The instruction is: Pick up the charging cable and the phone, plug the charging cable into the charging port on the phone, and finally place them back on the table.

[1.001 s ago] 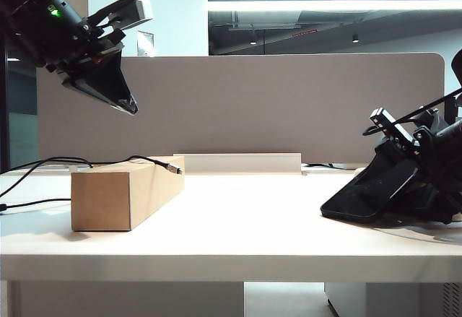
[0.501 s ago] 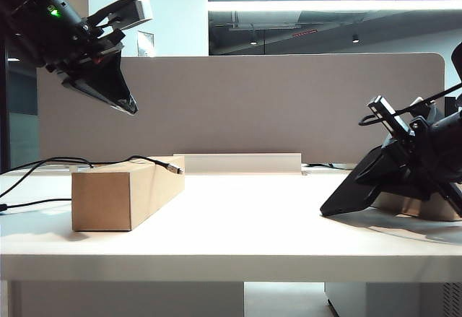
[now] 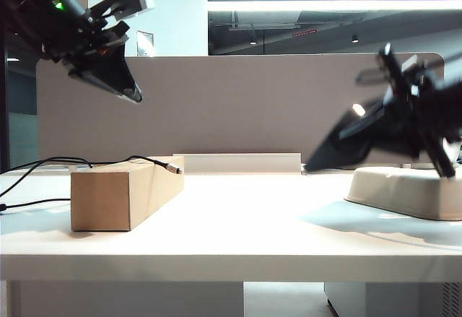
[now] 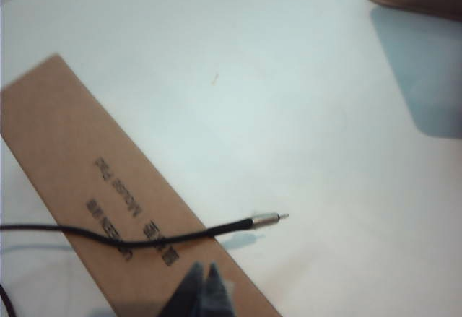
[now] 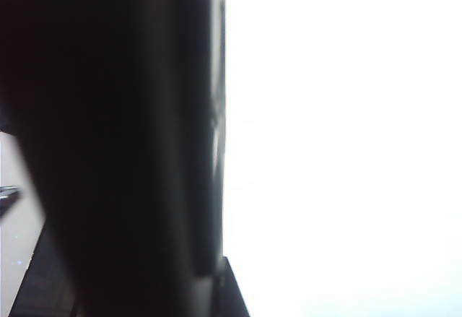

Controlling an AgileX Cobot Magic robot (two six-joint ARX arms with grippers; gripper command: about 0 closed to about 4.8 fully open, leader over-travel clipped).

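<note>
The right gripper (image 3: 404, 118), clamped on the phone (image 3: 346, 140), hangs above the table's (image 3: 238, 216) right end; the left gripper (image 3: 119, 86), closed empty, hovers above the cable (image 4: 144, 237) draped over the box (image 3: 123, 190).

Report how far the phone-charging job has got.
Done: the right gripper has the slim black phone clear of the beige pulp tray. In hand: that lift. Left: the shut left gripper must fetch the thin black charging cable off the cardboard box, plug in, set down.
</note>
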